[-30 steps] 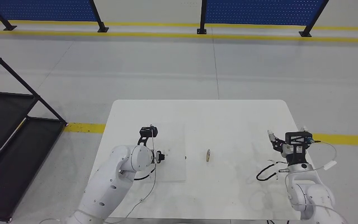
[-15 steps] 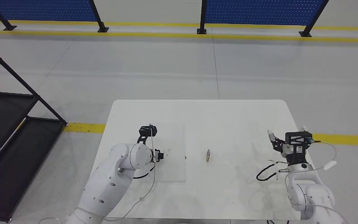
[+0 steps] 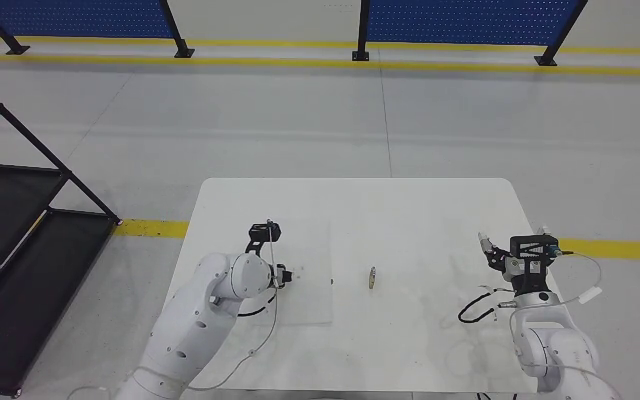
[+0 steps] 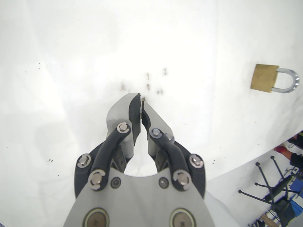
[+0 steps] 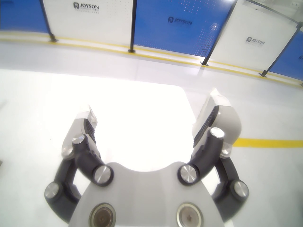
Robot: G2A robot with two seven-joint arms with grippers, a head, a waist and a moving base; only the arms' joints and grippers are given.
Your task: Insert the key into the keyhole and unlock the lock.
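Note:
A brass padlock with a silver shackle stands upright near the middle of the white table; in the left wrist view the padlock sits ahead and off to one side. My left gripper hovers low over the table, left of the lock. The left gripper is shut, and a thin brownish sliver of the key shows between its pads at the tip. The right gripper hovers near the table's right edge, far from the lock. Its fingers stand wide open with nothing between them.
Small dark scuff marks dot the table just ahead of the left fingertips. A black cable loops beside the right arm. A black cart stands left of the table, and blue fence panels line the back.
The left gripper has drifted slightly back and left, away from the lock. The right arm and the lock have not moved.

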